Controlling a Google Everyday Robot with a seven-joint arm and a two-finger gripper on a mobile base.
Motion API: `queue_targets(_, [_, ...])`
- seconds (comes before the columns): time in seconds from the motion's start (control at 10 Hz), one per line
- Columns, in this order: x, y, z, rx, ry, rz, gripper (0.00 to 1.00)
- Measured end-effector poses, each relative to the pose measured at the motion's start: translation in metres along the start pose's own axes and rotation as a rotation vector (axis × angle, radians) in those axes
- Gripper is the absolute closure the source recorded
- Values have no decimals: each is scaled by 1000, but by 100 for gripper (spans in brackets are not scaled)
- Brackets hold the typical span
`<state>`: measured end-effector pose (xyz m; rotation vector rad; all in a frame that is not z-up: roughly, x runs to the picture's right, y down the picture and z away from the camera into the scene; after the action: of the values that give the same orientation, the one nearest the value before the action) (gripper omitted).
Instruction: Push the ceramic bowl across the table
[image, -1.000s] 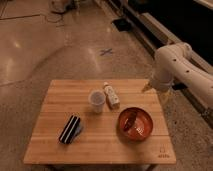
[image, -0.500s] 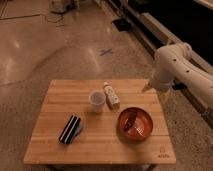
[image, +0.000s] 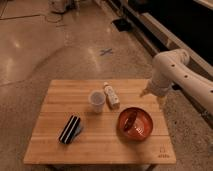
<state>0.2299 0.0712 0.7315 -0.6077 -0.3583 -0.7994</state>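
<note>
Ceramic bowl (image: 135, 124) pushing is what we are tracking, starting from our gripper (image: 151, 95). It is hanging at the end of the white arm (image: 172, 70) over the far right edge of the rectangular light wood butcher-block table (image: 60, 95); it is partly open. Just in front of it, apart from it, the round, shallow bowl is sitting on the table's right half, showing a dark reddish-brown rim and a glossy orange-red inside. Further left, a small pale bottle (image: 111, 95) is lying beside a translucent whitish cup (image: 97, 101) that is standing upright. A black, white-striped object (image: 70, 129) is resting near the front left.
</note>
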Motion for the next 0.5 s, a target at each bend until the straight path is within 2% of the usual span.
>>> queue_targets(0.5, [-24,15,56,5,-79,63,31])
